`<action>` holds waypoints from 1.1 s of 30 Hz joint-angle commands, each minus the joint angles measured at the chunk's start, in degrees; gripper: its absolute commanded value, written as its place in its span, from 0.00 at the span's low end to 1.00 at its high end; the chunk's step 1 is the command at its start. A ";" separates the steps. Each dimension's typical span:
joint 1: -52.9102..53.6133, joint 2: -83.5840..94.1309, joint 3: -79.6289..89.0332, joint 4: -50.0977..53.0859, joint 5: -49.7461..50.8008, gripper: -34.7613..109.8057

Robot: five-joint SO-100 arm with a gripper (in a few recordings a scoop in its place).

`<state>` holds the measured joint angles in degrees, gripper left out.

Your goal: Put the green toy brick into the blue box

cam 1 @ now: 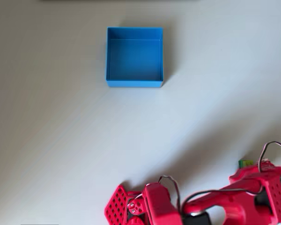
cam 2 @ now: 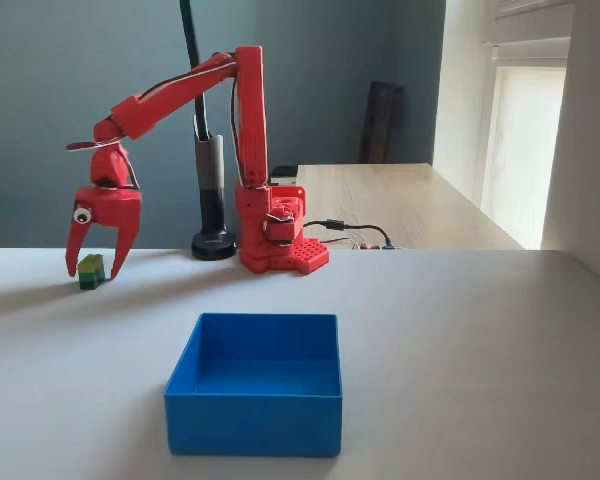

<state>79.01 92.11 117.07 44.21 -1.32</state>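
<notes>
The green toy brick (cam 2: pixel 91 271) rests on the white table at the left of the fixed view. My red gripper (cam 2: pixel 93 268) hangs over it, open, with one finger on each side of the brick. From overhead, just a corner of the brick (cam 1: pixel 246 163) peeks out beside the red arm (cam 1: pixel 253 192) at the lower right. The blue box (cam 2: pixel 253 425) stands empty near the front in the fixed view, well apart from the brick. Overhead, the box (cam 1: pixel 134 83) lies at the top centre.
The arm's red base (cam 2: pixel 280 245) stands at the back of the white table, with a black pole on a round foot (cam 2: pixel 214 243) just left of it. A wooden desk (cam 2: pixel 400 200) lies behind. Cables trail to the right of the base.
</notes>
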 commanded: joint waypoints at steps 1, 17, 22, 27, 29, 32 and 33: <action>0.09 1.32 -0.09 0.18 0.00 0.28; -4.04 2.20 -3.52 5.27 -1.05 0.24; -9.49 2.29 -9.58 12.13 -0.62 0.24; -17.05 2.37 -19.42 20.65 -1.14 0.24; -20.39 2.37 -23.91 24.26 -1.23 0.24; -26.02 2.37 -29.71 29.27 -1.67 0.24; -28.04 2.37 -31.38 30.59 -1.76 0.24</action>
<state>56.69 92.11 94.31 69.87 -1.93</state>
